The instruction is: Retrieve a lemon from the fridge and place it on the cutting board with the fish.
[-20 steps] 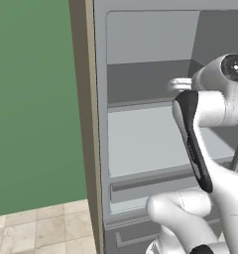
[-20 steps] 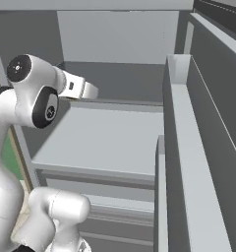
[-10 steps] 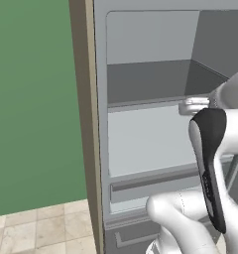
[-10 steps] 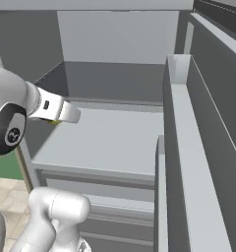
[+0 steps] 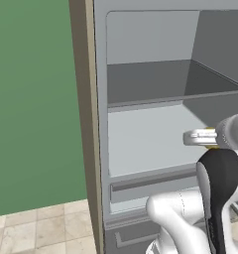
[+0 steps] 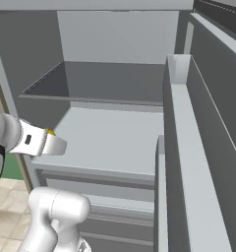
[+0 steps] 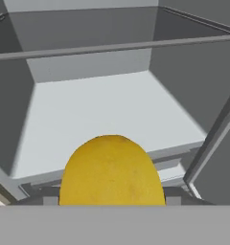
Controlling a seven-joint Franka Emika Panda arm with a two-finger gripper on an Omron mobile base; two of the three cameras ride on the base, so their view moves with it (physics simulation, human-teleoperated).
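I am clamping my claw [image 6: 55, 145] on one lemon [image 7: 111, 171], holding it just in front of the one open fridge [image 5: 150, 124], level with its lower shelf.

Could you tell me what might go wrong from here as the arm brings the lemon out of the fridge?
The lemon sits between the gripper fingers with much of it bulging forward, so a jolt might shake it loose. The open fridge door stands close on the right; a wide swing could clip its shelves.
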